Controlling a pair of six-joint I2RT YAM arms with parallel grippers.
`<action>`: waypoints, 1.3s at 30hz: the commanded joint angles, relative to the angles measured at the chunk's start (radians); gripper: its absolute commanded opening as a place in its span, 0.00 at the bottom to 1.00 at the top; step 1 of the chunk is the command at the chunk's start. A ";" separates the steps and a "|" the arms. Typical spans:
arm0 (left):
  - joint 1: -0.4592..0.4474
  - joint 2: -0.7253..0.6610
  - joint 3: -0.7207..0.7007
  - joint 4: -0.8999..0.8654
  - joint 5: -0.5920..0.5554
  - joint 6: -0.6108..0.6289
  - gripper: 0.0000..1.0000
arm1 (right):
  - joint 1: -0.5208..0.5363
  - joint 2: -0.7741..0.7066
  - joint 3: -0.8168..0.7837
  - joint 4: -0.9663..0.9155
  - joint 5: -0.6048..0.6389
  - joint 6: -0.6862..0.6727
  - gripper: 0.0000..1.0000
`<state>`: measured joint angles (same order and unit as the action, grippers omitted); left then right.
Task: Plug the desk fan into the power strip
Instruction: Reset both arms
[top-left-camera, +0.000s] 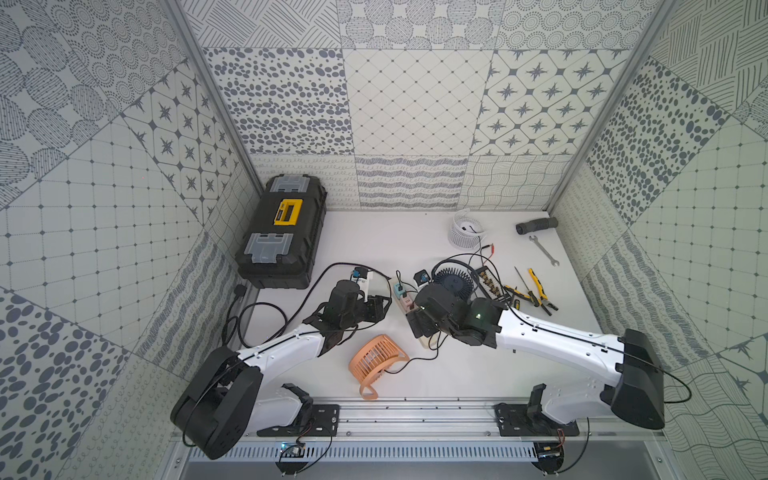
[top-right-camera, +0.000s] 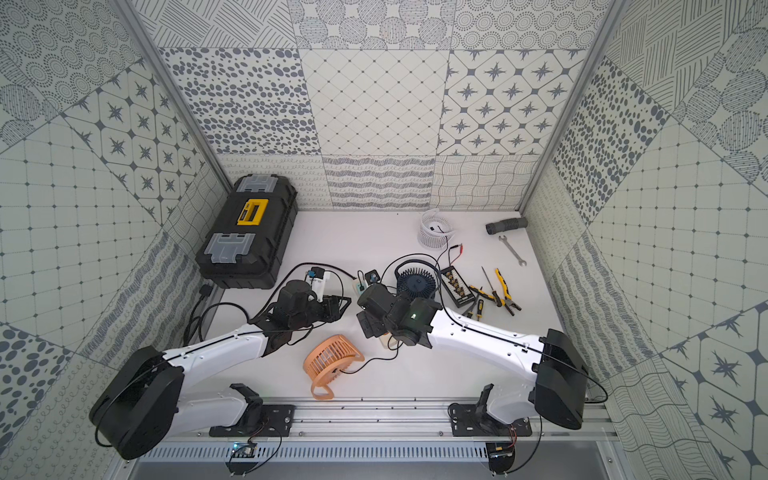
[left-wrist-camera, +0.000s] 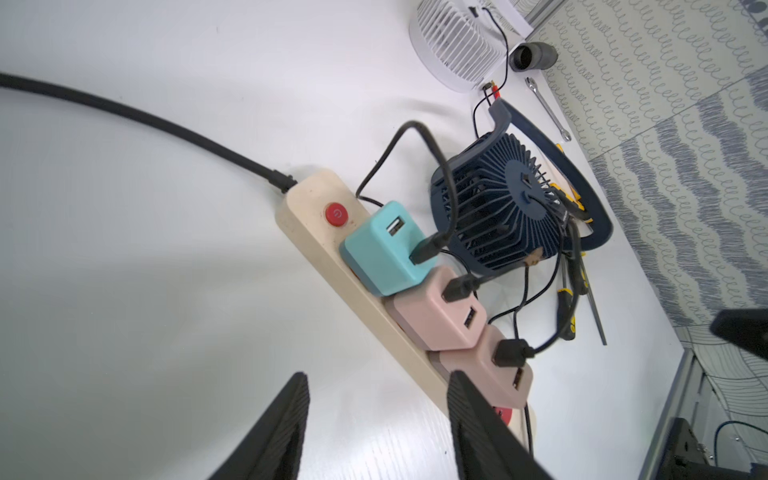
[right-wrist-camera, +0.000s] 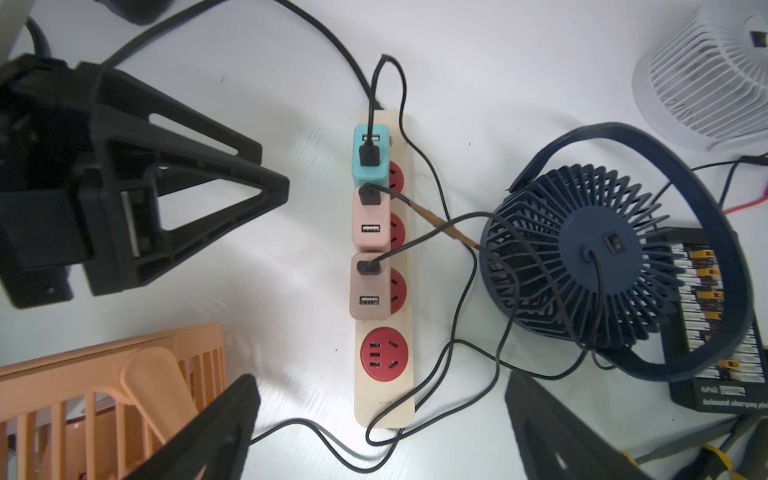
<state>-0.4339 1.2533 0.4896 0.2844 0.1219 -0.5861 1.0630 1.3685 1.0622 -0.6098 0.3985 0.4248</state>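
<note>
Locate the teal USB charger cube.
Right wrist view: teal charger on the long cream power strip, socket nearest its black cord, beside a pink charger cube.

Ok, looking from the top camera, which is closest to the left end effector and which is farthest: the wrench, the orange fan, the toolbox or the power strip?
1. power strip: right beside the left end effector, in the middle of the table.
2. orange fan: a little way off, toward the robot's base.
3. toolbox: back left corner.
4. wrench: far over on the right, near the back.
</note>
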 joint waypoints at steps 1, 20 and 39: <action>0.001 -0.139 -0.049 -0.047 -0.195 0.118 0.67 | -0.025 -0.056 -0.037 0.084 0.083 -0.002 0.97; 0.210 -0.416 -0.135 -0.121 -0.528 0.318 0.99 | -0.993 -0.443 -0.566 0.543 -0.276 -0.069 0.97; 0.370 0.301 -0.244 0.828 -0.157 0.569 0.98 | -1.163 0.034 -0.833 1.655 -0.546 -0.293 0.97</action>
<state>-0.0689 1.4742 0.2188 0.7940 -0.2024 -0.1390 -0.0978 1.3571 0.2310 0.7868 -0.0475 0.1852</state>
